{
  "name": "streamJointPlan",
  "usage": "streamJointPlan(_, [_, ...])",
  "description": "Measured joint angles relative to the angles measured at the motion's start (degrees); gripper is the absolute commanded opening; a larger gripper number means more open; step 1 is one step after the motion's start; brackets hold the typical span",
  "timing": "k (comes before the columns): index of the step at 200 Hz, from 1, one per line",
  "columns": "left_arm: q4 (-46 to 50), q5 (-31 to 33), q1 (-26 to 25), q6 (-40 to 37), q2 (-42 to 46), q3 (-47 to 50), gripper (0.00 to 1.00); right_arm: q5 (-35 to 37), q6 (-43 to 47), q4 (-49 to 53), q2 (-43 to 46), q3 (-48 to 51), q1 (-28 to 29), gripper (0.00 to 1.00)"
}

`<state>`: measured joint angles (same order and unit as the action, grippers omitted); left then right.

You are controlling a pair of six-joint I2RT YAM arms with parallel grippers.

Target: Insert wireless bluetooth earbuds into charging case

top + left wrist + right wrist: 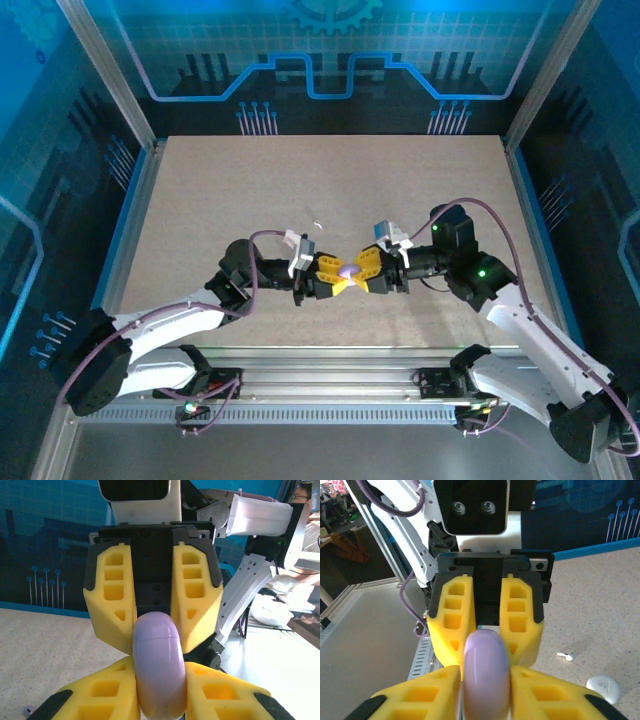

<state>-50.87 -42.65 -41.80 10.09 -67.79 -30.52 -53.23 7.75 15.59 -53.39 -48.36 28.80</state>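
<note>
At the charging case (347, 270): left gripper (336, 274) clamped narrow on one end, right gripper (360, 270) pinching opp. end, so case's long axis runs gripper to gripper. Loose earbud (316, 225) lies beyond case, far side, slightly twd left arm; left prob. nearer.

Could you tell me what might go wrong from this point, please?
Both the left claw and the right claw pinch the smooth, rounded charging case at once; an uneven squeeze or pull could pop it out. An earbud lies loose on the table; a swinging arm might knock it away.
</note>
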Motion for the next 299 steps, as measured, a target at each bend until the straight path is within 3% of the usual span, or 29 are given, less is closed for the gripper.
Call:
streamJointPlan(24, [0.0, -0.4, 0.0, 0.0, 0.0, 0.0, 0.27, -0.6, 0.5, 0.6, -0.3, -0.4, -0.3, 0.16])
streamJointPlan(48, [0.0, 0.5, 0.0, -0.2, 0.2, 0.0, 0.54, -1.1, 2.5, 3.1, -1.3, -2.5, -0.3, 0.11])
streamJointPlan(73, [2.1, 2.9, 0.0, -1.1, 1.1, -0.1, 0.65, -0.1, 6.1, 6.8, -1.6, -4.8, -0.3, 0.12])
streamJointPlan(111, [10.8, 4.4, 0.0, -5.9, 4.9, -0.2, 0.67, 3.1, 11.1, 12.0, -1.9, -8.0, 0.5, 0.11])
streamJointPlan(165, [20.9, 4.5, 0.0, -12.2, 7.3, -1.5, 0.68, 8.9, 17.2, 17.8, -5.1, -11.4, 5.8, 0.12])
streamJointPlan(262, [24.9, 4.5, 0.0, -14.8, 7.4, -1.7, 0.65, 12.8, 21.9, 21.5, -7.1, -14.1, 9.2, 0.12])
streamJointPlan(299, [24.5, 4.5, 0.0, -14.7, 7.5, -1.7, 0.56, 13.4, 21.9, 21.5, -7.6, -14.1, 9.4, 0.12])
